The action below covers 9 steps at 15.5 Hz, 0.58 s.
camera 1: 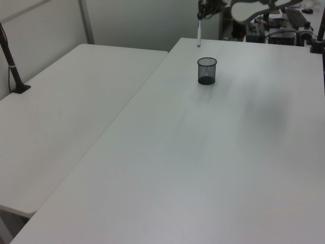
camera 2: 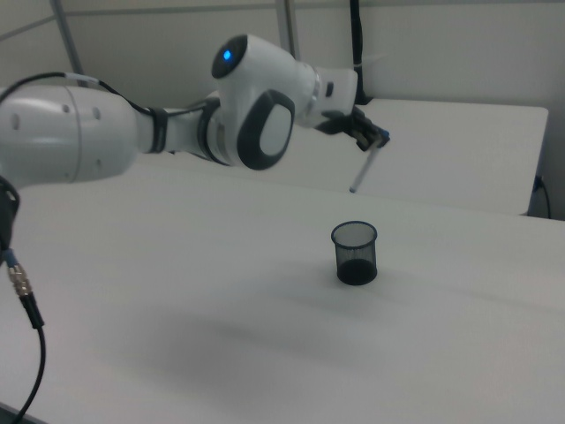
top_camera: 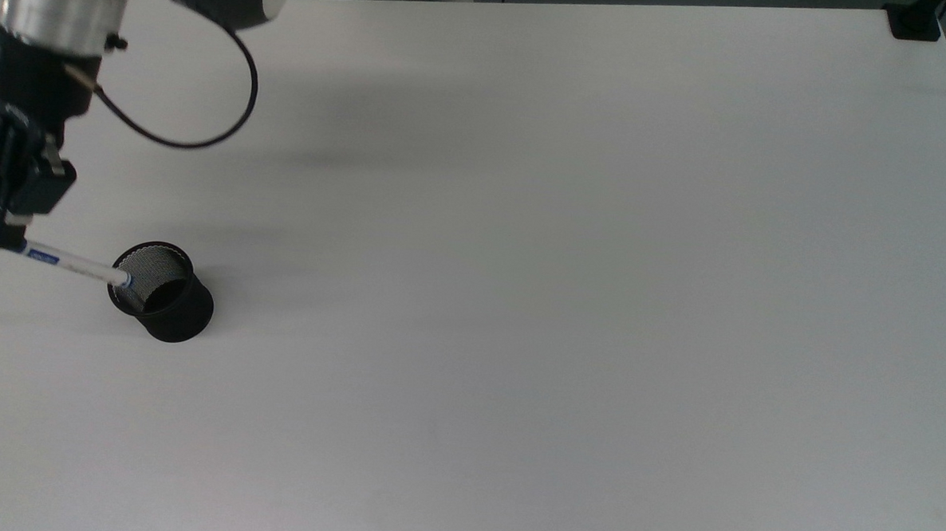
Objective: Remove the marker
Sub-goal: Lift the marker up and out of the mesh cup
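Tabletop (top_camera: 567,301), broad and white, takes up most of the scene, and the black mesh cup (top_camera: 162,292) serves as the landmark on it; in the left view a second white table (camera 1: 66,107) stands alongside, on the left view's left. Over the cup reaches the white and grey arm (camera 2: 159,124), its large rounded joint showing a small blue light in the right view. A black cable (top_camera: 184,125) loops from the wrist above the cup in the top view. The cup stands upright on the tabletop with a dark solid base and see-through mesh wall; in the right view its inside looks empty apart from the dark bottom.

Up and to the top view's left of the cup is the gripper (top_camera: 0,225), its black fingers closed tight on the capped blue end of the marker (top_camera: 70,262). The marker hangs from that grip, white barrel pointing downward. In the left view and the right view the marker (camera 1: 199,35) is wholly clear of the cup (camera 1: 206,70), its lower tip in the air above the rim and a little to the side, not touching it.
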Tool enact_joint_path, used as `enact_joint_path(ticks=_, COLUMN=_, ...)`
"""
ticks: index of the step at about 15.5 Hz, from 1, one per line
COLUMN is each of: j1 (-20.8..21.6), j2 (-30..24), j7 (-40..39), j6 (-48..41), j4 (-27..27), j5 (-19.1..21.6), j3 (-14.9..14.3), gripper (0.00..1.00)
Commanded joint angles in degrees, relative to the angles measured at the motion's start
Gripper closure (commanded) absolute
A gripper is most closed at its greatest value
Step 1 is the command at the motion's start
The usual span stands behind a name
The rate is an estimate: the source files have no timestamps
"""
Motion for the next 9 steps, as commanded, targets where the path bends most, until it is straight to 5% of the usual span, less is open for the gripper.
enact_joint_path(ticks=1, j1=3.1, j2=-5.7, j7=-0.6, j6=-8.7, j4=-5.1, j5=-0.6, j3=-0.1, gripper=0.92)
enact_joint_path(ticks=9, j1=12.6, j2=-3.4, j7=-18.2, j6=-32.6, j4=-7.7, j5=-0.6, j3=7.2, gripper=0.89)
